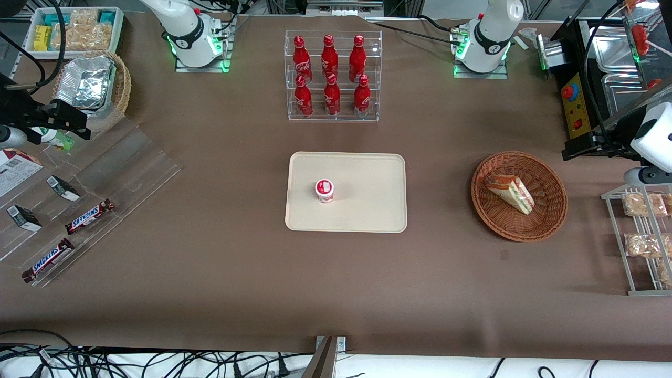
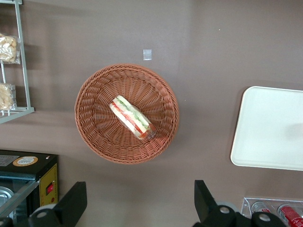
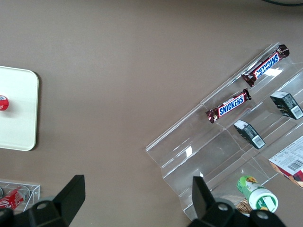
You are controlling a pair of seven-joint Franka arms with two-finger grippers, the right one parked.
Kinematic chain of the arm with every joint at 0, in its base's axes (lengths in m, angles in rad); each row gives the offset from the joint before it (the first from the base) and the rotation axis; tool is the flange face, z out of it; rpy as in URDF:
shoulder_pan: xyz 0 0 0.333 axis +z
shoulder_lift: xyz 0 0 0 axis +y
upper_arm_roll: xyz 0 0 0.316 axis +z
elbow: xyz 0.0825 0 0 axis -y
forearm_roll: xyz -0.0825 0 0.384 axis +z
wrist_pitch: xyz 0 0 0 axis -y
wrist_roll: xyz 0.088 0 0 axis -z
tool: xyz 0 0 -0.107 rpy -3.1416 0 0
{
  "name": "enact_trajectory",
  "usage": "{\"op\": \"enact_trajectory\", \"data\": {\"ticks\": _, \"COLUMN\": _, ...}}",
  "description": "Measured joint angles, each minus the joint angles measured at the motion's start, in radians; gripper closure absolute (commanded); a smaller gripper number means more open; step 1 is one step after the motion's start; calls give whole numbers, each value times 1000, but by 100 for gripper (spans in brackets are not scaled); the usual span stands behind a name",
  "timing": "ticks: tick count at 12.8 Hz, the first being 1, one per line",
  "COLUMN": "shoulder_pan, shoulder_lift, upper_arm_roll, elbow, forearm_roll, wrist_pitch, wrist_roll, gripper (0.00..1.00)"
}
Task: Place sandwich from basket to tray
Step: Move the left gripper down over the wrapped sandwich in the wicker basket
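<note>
Even, bright overhead light; all views sharp. Soft short shadows under the basket [image 1: 518,195] and tray [image 1: 346,191], both below the open claw [image 2: 138,201]. Mild glare on the foil [image 1: 84,81] and the acrylic sheets [image 3: 222,156].

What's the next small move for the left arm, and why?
Probably bring the open tool straight down over the triangular white-bread sandwich: it hangs high above the table, and the sandwich lies untouched in the round reddish-brown wicker basket, away from the cream rectangular plastic tray.
</note>
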Motion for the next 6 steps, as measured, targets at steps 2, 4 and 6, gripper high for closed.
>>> {"op": "enact_trajectory", "data": {"ticks": 2, "shoulder_pan": 2, "shoulder_lift": 0, "upper_arm_roll": 0, "elbow": 0, "forearm_roll": 0, "wrist_pitch": 3, "wrist_roll": 0, "gripper": 0}}
{"op": "enact_trajectory", "data": {"ticks": 4, "shoulder_pan": 7, "shoulder_lift": 1, "upper_arm_roll": 2, "elbow": -1, "forearm_roll": 0, "wrist_pitch": 7, "wrist_roll": -2, "gripper": 0}}
{"op": "enact_trajectory", "data": {"ticks": 6, "shoulder_pan": 12, "shoulder_lift": 12, "upper_arm_roll": 6, "elbow": -14, "forearm_roll": 0, "wrist_pitch": 24, "wrist_roll": -33, "gripper": 0}}
